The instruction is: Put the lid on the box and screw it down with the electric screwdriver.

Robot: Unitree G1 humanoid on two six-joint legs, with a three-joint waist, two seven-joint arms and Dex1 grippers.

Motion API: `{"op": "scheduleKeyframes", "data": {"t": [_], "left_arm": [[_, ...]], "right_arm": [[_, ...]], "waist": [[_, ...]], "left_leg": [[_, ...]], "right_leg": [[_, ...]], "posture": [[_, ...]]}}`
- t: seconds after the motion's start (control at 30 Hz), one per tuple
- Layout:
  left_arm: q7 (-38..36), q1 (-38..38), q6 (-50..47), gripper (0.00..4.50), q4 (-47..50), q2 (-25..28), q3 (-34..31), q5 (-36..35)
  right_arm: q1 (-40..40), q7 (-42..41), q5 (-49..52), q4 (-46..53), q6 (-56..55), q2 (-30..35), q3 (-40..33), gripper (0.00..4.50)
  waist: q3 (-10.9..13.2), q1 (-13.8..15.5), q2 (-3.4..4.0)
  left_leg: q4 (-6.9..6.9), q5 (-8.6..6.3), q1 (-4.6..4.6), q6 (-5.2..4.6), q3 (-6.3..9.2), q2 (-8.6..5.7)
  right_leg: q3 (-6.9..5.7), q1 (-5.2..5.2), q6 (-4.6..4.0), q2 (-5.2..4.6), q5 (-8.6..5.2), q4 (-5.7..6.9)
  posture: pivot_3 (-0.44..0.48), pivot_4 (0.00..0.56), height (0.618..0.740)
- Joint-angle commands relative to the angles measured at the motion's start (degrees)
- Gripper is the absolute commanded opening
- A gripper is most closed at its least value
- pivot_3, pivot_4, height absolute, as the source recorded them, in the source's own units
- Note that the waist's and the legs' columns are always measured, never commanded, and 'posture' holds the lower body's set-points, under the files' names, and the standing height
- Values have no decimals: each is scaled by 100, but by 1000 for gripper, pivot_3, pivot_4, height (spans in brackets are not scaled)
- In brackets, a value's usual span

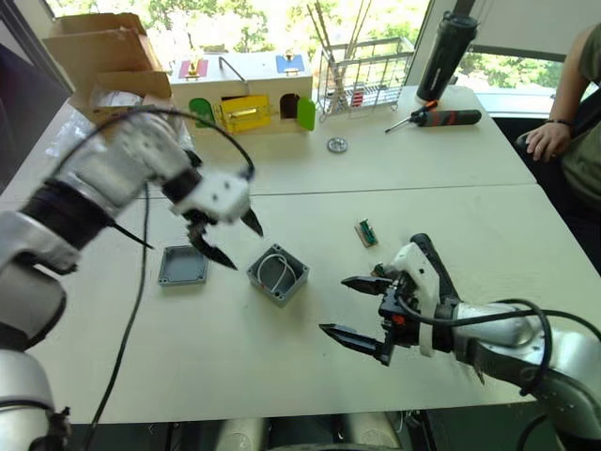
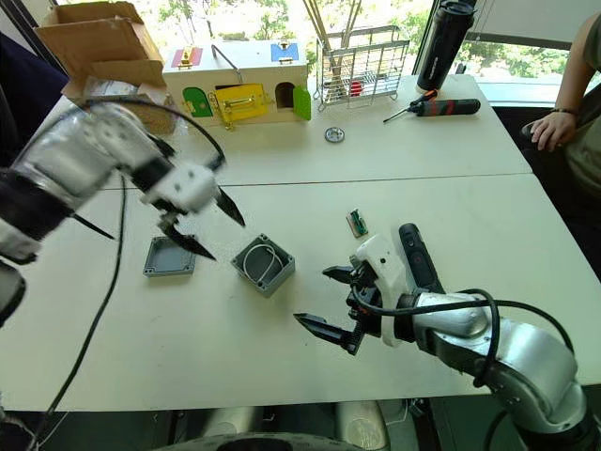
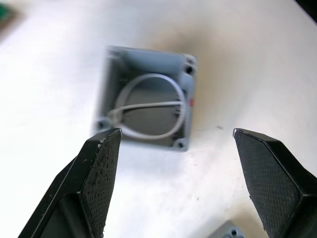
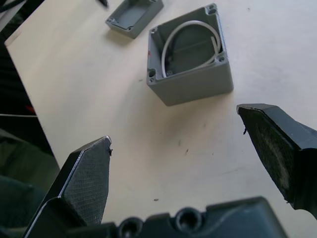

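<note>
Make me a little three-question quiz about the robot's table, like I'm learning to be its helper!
1. True or false: the lid is already on the box.
2. What lies inside the box? A) white wires B) screws C) nothing
3. Fill in: both the left end effector and the right end effector are ____.

Key: 1 false, the lid lies on the table beside the box; 2 A; 3 open, holding nothing.

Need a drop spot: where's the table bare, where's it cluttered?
Bare: the near edge of the table in front of the lid and box; also the far right past the small green part. Crowded: the back row, from cardboard box to hand screwdriver.
</note>
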State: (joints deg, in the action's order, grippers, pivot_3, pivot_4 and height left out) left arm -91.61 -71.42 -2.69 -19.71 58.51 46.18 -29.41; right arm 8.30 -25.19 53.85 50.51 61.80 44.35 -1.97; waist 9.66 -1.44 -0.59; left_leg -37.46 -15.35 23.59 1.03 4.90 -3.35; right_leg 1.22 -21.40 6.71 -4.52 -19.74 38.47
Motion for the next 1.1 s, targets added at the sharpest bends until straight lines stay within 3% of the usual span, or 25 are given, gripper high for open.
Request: {"op": "scheduleKeyframes", "data": {"t": [0.03,0.2,0.33,0.43,0.67,1.1], "left_arm": [[815,203,-2296,3677,414,425,-1057,-130],[2925,1138,-5275,3677,1295,697,-2456,-177],[4928,2159,-7855,3677,1589,409,-3900,331],[5626,2999,-8834,3677,2017,147,-4929,549],[6661,3688,-8981,3677,2206,-488,-5889,456],[7217,3692,-8981,3677,2159,-1022,-5761,-127]], "right_arm": [[454,-442,20,-266,-310,224,-243,4500],[1197,-881,-331,-786,-753,263,-44,4500],[1688,-1248,-622,-1073,-1024,149,399,4500],[1891,-1494,-968,-1205,-1212,90,867,4500],[1922,-1684,-1733,-1286,-1483,-4,1592,4500],[1807,-1306,-1830,-939,-1086,-235,1468,4500]], "waist": [[-1,-40,2],[0,-120,0],[-1,-123,2],[-1,-126,0],[-5,70,-12],[-12,47,-24]], "left_leg": [[-1,-13,-1,-23,0,0],[-16,-12,-5,-22,6,0],[-40,-21,-3,-37,11,0],[-41,-25,-4,-43,10,0],[-60,-20,33,-29,8,-7],[-63,-10,80,-10,4,-21]], "right_leg": [[-1,1,0,2,0,2],[-2,-7,6,-1,-4,67],[-1,-10,7,3,-4,79],[2,-21,7,5,-4,86],[4,-76,7,-21,-4,87],[4,-106,7,-45,-4,93]], "posture": [[0,150,740],[0,150,740],[0,150,740],[0,150,740],[0,150,740],[0,150,740]]}}
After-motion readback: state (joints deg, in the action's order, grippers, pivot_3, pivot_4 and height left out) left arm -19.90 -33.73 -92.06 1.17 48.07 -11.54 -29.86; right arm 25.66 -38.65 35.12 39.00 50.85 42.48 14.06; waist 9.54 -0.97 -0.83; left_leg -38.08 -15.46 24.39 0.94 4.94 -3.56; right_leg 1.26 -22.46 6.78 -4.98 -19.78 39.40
